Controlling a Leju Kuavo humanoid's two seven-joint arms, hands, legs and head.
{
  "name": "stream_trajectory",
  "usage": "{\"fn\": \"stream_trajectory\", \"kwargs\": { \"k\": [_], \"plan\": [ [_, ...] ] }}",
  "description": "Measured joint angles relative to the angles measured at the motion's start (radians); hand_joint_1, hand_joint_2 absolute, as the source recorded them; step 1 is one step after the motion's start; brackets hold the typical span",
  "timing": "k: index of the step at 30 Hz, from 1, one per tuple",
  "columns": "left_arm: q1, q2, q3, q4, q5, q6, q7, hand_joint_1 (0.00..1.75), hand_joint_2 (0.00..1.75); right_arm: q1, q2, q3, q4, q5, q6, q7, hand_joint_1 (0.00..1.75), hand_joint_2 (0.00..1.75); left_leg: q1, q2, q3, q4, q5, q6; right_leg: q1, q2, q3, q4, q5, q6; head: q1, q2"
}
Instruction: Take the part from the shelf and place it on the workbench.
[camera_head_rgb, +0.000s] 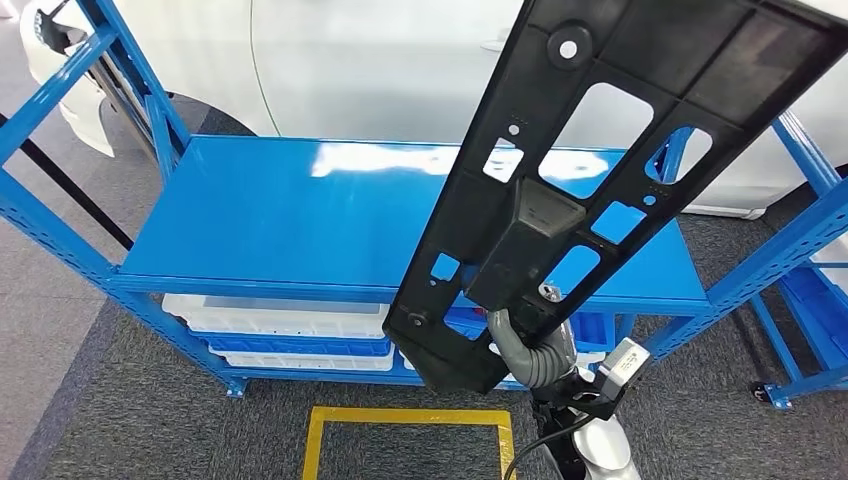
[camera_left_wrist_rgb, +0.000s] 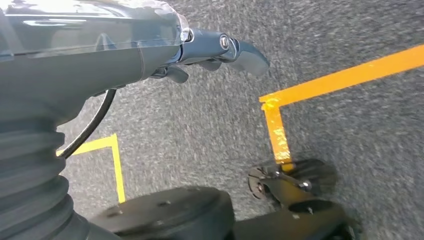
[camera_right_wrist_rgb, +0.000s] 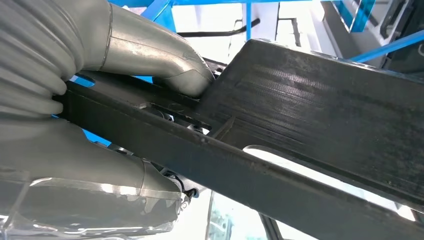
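Observation:
The part (camera_head_rgb: 700, 60) is a long black plastic panel with several cut-outs. It stands tilted in the air in front of the blue shelf (camera_head_rgb: 300, 210), its upper end rising to the right. My right hand (camera_head_rgb: 532, 352) grips its lower end from underneath. In the right wrist view the grey thumb and fingers (camera_right_wrist_rgb: 145, 50) clamp the panel's ribbed edge (camera_right_wrist_rgb: 310, 120). The shelf's top board is bare. My left hand (camera_left_wrist_rgb: 210, 50) hangs over the grey carpet with its fingers loosely apart and nothing in them.
White and blue bins (camera_head_rgb: 280, 318) fill the shelf's lower level. A white car (camera_head_rgb: 380, 60) stands behind the shelf and a second blue rack (camera_head_rgb: 810, 260) is at the right. Yellow tape (camera_head_rgb: 410, 420) marks a square on the carpet before the shelf.

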Motion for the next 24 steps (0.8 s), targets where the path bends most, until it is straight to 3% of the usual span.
{"fn": "stream_trajectory", "kwargs": {
  "k": [1,3,6,7,8,9,11,13,17,19,21,22,23,24],
  "plan": [
    [0.0,-0.001,0.0,0.0,0.0,-0.001,-0.001,0.0,1.75,0.001,0.0,-0.001,-0.002,0.0,0.001,0.0,1.75,1.75,0.001,0.009,0.001,-0.004,0.003,0.005,-0.002,0.001,-0.002,0.002,-0.001,0.006,0.0,0.0],
    [-0.001,-0.002,0.0,0.0,0.002,-0.005,-0.005,0.0,1.75,0.0,0.0,-0.005,-0.006,0.0,0.004,0.0,1.75,1.75,0.004,0.029,0.004,-0.012,0.008,0.018,0.0,-0.025,-0.022,0.045,-0.029,0.015,0.0,0.0],
    [0.002,-0.003,0.0,0.0,0.007,-0.013,-0.01,0.0,1.75,-0.001,0.0,-0.007,-0.009,-0.002,0.011,0.001,1.75,1.75,0.003,0.061,0.004,-0.014,0.008,0.026,-0.004,-0.071,-0.113,0.231,-0.119,0.025,0.0,0.0],
    [0.003,-0.003,0.001,0.0,0.009,-0.014,-0.012,0.0,1.75,0.002,0.0,-0.007,-0.009,-0.003,0.012,0.001,1.75,1.75,0.003,0.071,0.003,-0.013,0.007,0.026,-0.007,-0.075,-0.135,0.274,-0.13,0.028,0.0,0.0],
    [0.004,-0.003,0.001,0.0,0.011,-0.016,-0.013,0.0,1.75,0.003,0.0,-0.008,-0.009,-0.004,0.012,0.001,1.75,1.75,0.003,0.081,0.003,-0.013,0.006,0.025,-0.009,-0.078,-0.14,0.283,-0.122,0.03,0.0,0.0],
    [0.004,-0.003,0.001,0.0,0.015,-0.02,-0.014,0.0,1.75,0.004,0.0,-0.009,-0.01,-0.003,0.01,0.001,1.75,1.75,0.003,0.087,0.004,-0.013,0.005,0.024,-0.01,-0.081,-0.122,0.249,-0.097,0.03,0.0,0.0],
    [0.004,-0.004,0.003,0.0,0.024,-0.031,-0.015,0.0,1.75,0.005,0.0,-0.011,-0.014,-0.001,0.002,0.0,1.75,1.75,0.002,0.095,0.008,-0.011,0.002,0.018,-0.01,-0.09,-0.045,0.107,-0.034,0.025,0.0,0.0],
    [0.003,-0.004,0.008,0.0,0.033,-0.044,-0.017,0.0,1.75,0.007,0.001,-0.015,-0.021,0.002,-0.004,-0.002,1.75,1.75,-0.002,0.099,0.008,-0.006,0.001,0.01,-0.006,-0.096,0.005,0.011,-0.005,0.017,0.0,0.0],
    [0.005,-0.005,0.014,0.0,0.04,-0.061,-0.02,0.0,1.75,0.011,0.006,-0.024,-0.03,0.002,-0.006,-0.002,1.75,1.75,-0.004,0.096,0.002,0.002,-0.007,-0.011,-0.005,-0.096,0.002,-0.003,0.006,-0.004,0.0,0.0],
    [0.006,-0.005,0.016,0.0,0.04,-0.063,-0.02,0.0,1.75,0.011,0.009,-0.025,-0.033,0.002,-0.006,-0.003,1.75,1.75,-0.001,0.083,-0.023,0.068,-0.063,-0.021,-0.009,-0.096,-0.005,-0.009,0.016,-0.018,0.0,0.0],
    [0.008,-0.005,0.018,0.0,0.04,-0.064,-0.02,0.0,1.75,0.014,0.011,-0.026,-0.034,0.002,-0.006,-0.004,1.75,1.75,0.001,0.072,-0.069,0.2,-0.143,-0.026,-0.006,-0.095,-0.017,-0.009,0.024,-0.024,0.0,0.0],
    [0.008,-0.005,0.018,0.0,0.04,-0.066,-0.02,0.0,1.75,0.017,0.011,-0.027,-0.034,0.002,-0.006,-0.004,1.75,1.75,0.002,0.07,-0.085,0.253,-0.166,-0.027,-0.005,-0.094,-0.024,-0.008,0.029,-0.025,0.0,0.0],
    [0.007,-0.005,0.019,0.0,0.039,-0.067,-0.019,0.0,1.75,0.021,0.012,-0.028,-0.034,0.002,-0.006,-0.005,1.75,1.75,0.002,0.07,-0.084,0.271,-0.171,-0.027,-0.004,-0.092,-0.031,-0.007,0.034,-0.024,0.0,0.0],
    [0.007,-0.004,0.019,0.0,0.039,-0.067,-0.019,0.0,1.75,0.024,0.013,-0.028,-0.034,0.002,-0.006,-0.006,1.75,1.75,0.002,0.069,-0.062,0.245,-0.155,-0.027,-0.004,-0.09,-0.038,-0.004,0.039,-0.022,0.0,0.0]
  ]
}}
